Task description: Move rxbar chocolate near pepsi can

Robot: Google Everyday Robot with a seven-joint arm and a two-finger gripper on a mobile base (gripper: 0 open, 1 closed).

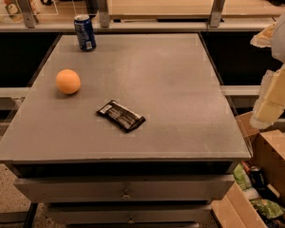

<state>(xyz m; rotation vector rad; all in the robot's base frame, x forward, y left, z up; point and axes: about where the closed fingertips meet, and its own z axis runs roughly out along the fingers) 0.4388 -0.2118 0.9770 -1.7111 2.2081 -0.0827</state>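
The rxbar chocolate (121, 116) is a flat black wrapper with white print, lying at an angle on the grey table (180, 89) slightly left of the middle, towards the front. The pepsi can (85, 32) stands upright at the table's far left corner, blue with a silver top. My arm rises at the right edge of the view, beyond the table's right side. My gripper (265, 114) is at its lower end, well right of the bar and off the table, holding nothing that I can see.
A round orange fruit (68, 81) sits on the left side of the table, between can and bar. An open cardboard box (275, 175) with a dark can and clutter stands on the floor at the front right. A railing with posts runs behind the table.
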